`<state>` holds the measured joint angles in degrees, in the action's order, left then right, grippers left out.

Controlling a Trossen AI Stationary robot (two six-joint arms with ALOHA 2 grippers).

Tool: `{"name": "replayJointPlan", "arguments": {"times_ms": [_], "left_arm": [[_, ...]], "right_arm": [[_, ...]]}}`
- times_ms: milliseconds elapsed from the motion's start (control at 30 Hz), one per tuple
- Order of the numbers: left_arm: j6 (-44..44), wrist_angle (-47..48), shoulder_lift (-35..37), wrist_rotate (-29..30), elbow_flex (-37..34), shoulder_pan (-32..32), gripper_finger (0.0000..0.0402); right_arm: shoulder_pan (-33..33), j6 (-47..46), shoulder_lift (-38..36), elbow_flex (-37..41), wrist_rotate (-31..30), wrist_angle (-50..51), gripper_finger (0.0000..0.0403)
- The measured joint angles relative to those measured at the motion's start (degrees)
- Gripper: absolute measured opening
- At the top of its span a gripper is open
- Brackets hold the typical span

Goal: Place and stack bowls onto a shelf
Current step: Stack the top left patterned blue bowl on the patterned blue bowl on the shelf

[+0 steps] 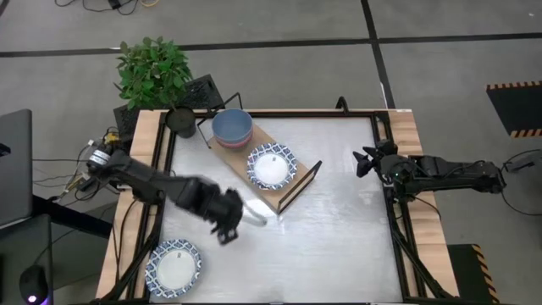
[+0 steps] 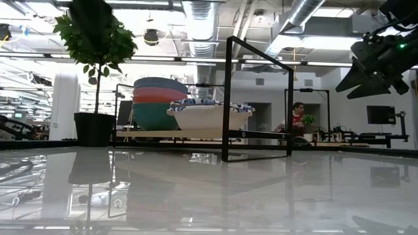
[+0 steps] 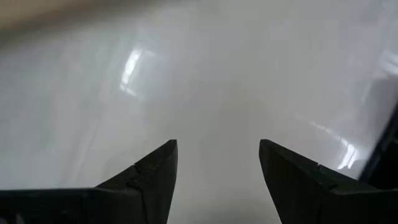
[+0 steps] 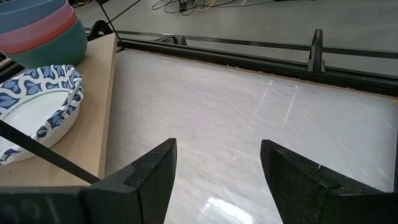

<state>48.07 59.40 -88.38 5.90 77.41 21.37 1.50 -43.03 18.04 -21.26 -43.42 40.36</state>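
Observation:
A stack of small plain bowls (light blue on top, pink and teal below) stands on the far end of the light-wood shelf. One blue-and-white patterned bowl sits on the board beside the stack. A second patterned bowl rests on the table's near left corner. My left gripper is open above bare tabletop, between that bowl and the shelf. My right gripper hovers open near the table's right edge, raised, pointing toward the shelf.
A potted green plant in a dark pot stands at the far left corner beside the shelf's end. The shelf's black wire end frame rises at its near end. Bare metal tabletop spreads between the shelf and the right and near edges.

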Motion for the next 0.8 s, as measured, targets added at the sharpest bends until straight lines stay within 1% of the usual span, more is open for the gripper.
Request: {"name": "replayJointPlan", "arguments": {"times_ms": [133,267,500,700,800], "left_arm": [[7.77,0.42,-0.07,1.05,-0.76,7.72,0.021],[15.18,-0.13,-0.77,3.84,-0.76,14.27,0.021],[33.3,-0.93,-2.98,4.05,-0.74,21.74,0.021],[38.35,-4.77,-5.6,-1.47,-0.65,27.3,0.021],[40.43,-5.21,-6.91,-5.88,-0.57,28.38,0.021]], "right_arm": [[0.0,0.0,0.02,0.0,0.0,0.0,0.026],[0.0,0.0,0.0,0.0,-0.02,0.0,0.026],[0.0,0.0,0.02,0.0,0.0,-0.01,0.026],[0.0,0.0,0.0,0.0,-0.01,0.01,0.026],[0.0,-0.02,0.0,0.0,-0.02,0.02,0.026]]}}
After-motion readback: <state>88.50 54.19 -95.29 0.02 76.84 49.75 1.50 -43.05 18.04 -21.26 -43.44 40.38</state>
